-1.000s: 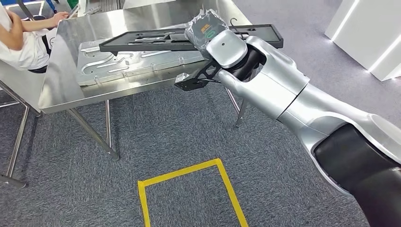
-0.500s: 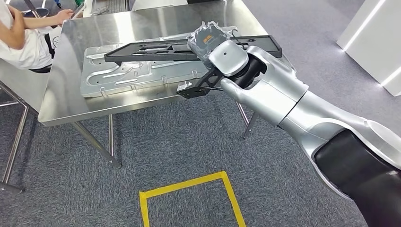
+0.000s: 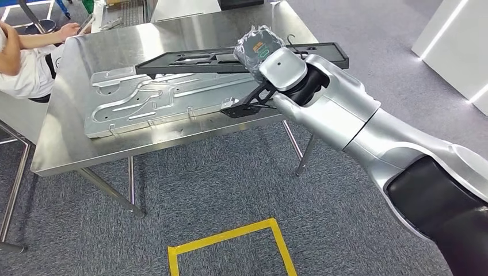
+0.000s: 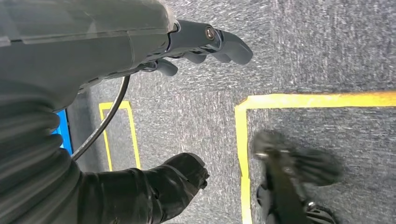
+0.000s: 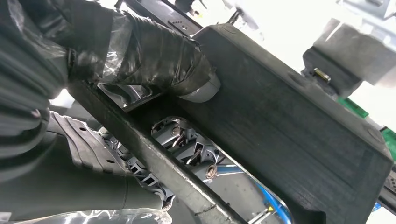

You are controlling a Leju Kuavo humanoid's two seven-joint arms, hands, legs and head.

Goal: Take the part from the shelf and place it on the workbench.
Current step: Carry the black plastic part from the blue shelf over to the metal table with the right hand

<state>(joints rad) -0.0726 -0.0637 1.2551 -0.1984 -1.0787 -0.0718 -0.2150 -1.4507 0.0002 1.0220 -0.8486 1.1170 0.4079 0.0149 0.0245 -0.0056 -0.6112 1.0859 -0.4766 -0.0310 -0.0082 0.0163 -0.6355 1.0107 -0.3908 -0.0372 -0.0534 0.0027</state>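
A long flat black part (image 3: 190,60) hangs level just above the steel workbench (image 3: 75,86), gripped near its middle by my right hand (image 3: 256,49), which is wrapped in clear plastic. In the right wrist view the thumb lies on the black part (image 5: 280,126) and the fingers (image 5: 187,144) curl under its frame. Beneath the part lies a large embossed aluminium plate (image 3: 155,100) on the bench. My left hand (image 4: 201,44) hangs over the carpet, fingers loosely curled, holding nothing.
A person in a white shirt (image 3: 23,69) sits at the bench's far left corner. Yellow tape (image 3: 230,241) marks a rectangle on the grey carpet in front of the bench. White structures (image 3: 460,40) stand at the right.
The camera has moved closer to the bench. The black part, still in my right hand, now reaches farther over the bench top.
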